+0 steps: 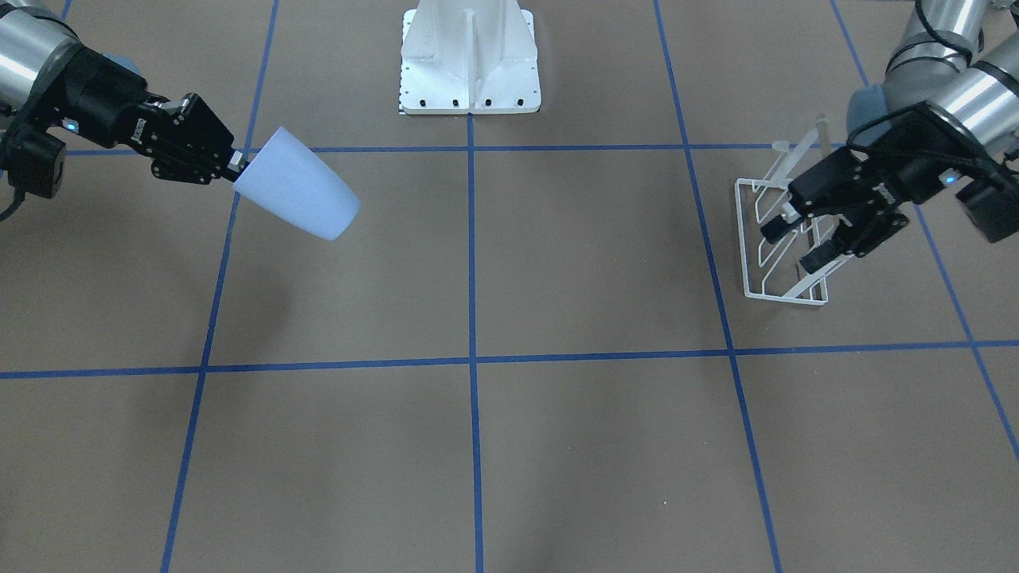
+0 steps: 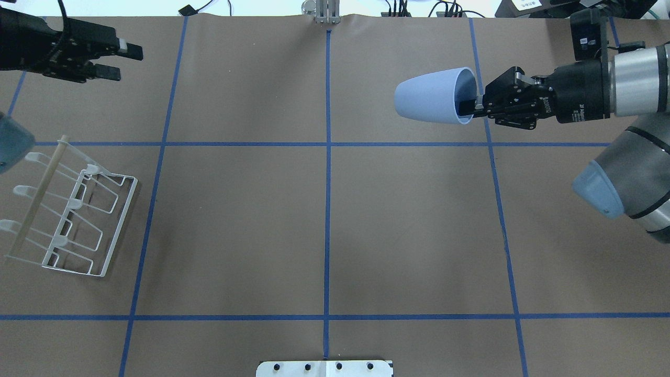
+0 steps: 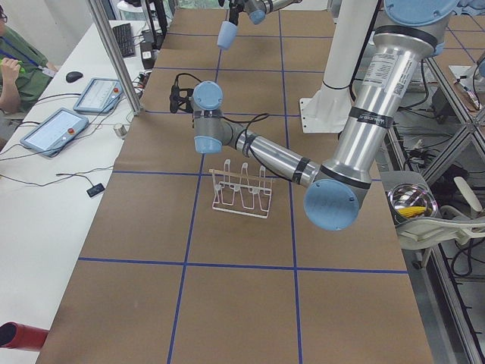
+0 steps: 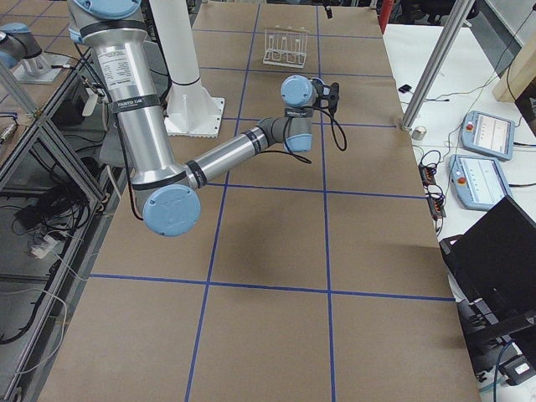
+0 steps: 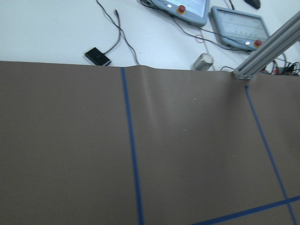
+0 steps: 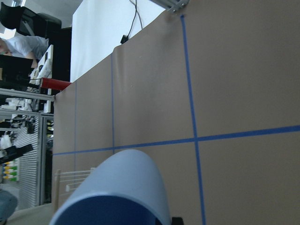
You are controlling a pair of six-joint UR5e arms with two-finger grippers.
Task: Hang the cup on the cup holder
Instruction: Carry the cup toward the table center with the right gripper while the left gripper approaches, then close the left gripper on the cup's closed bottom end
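The pale blue cup (image 1: 298,191) lies sideways in the air, its rim pinched by my right gripper (image 1: 237,163) with one finger inside. The overhead view shows the cup (image 2: 429,97) and right gripper (image 2: 473,102) at the far right of the table. The cup's rim fills the bottom of the right wrist view (image 6: 122,187). The white wire cup holder (image 2: 39,197) with its beige bar stands on the table at the left. My left gripper (image 2: 125,62) is open and empty, held high, beyond the rack. In the front view it (image 1: 794,245) overlaps the rack (image 1: 786,298).
The white robot base (image 1: 470,60) stands at the table's near middle edge. Blue tape lines grid the brown table. Tablets (image 5: 239,23), a can (image 5: 203,61) and cables lie past the far edge. An operator (image 3: 11,61) sits there.
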